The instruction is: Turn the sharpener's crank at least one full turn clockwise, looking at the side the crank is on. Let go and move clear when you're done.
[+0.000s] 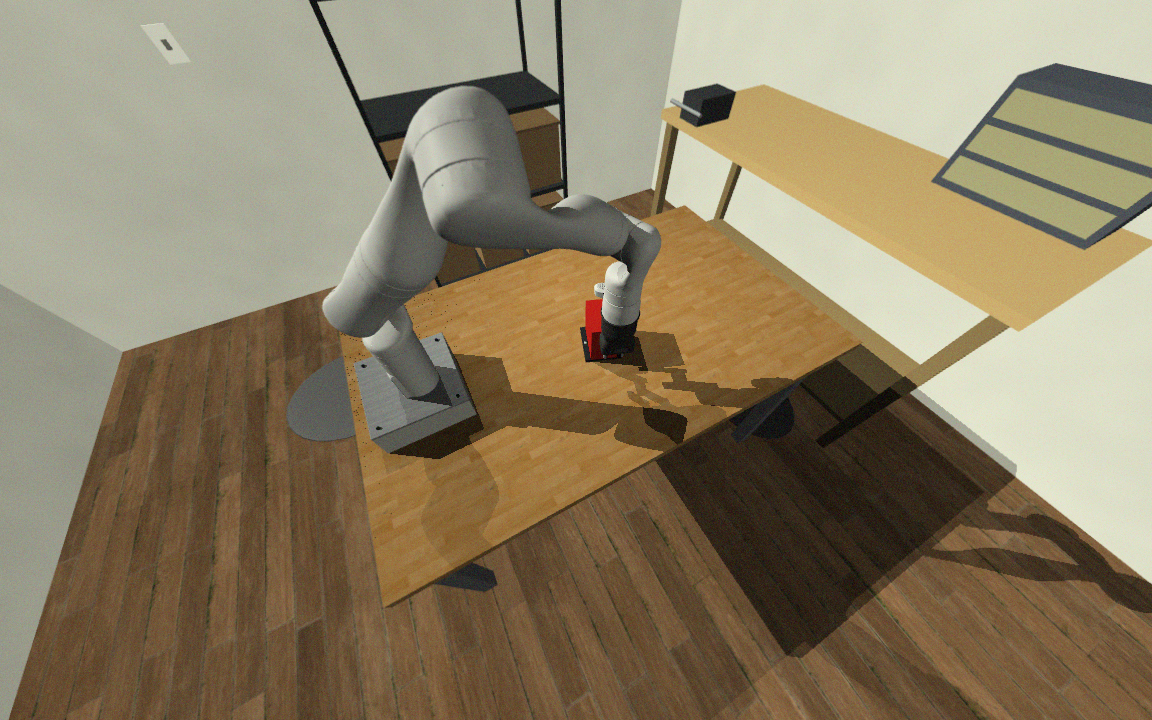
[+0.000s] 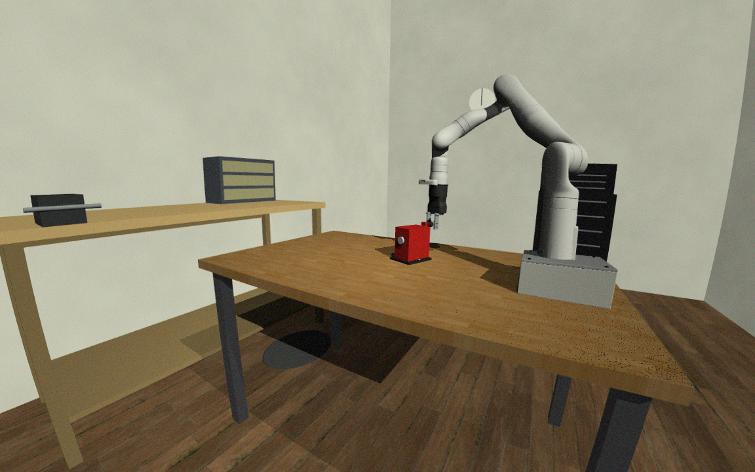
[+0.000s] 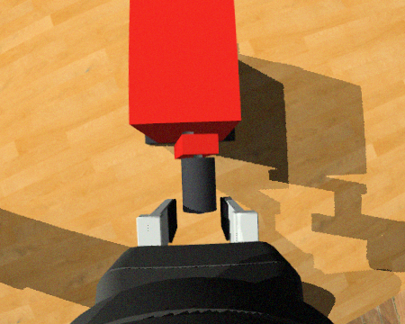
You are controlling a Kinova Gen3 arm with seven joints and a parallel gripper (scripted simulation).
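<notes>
— One turn done yet? 
— Can't tell. The gripper (image 3: 197, 227) is spread, clear of the crank handle (image 3: 198, 185); the sharpener (image 3: 183, 49) sits mid-table, toward the far edge.

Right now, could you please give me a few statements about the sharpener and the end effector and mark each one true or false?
1. The end effector is clamped on the crank handle. False: its fingers stand apart with a gap on each side of the handle.
2. The red sharpener stands on the wooden table. True.
3. The sharpener lies tipped on its side. False: it is upright.
4. The dark handle points toward the end effector. True.
</notes>
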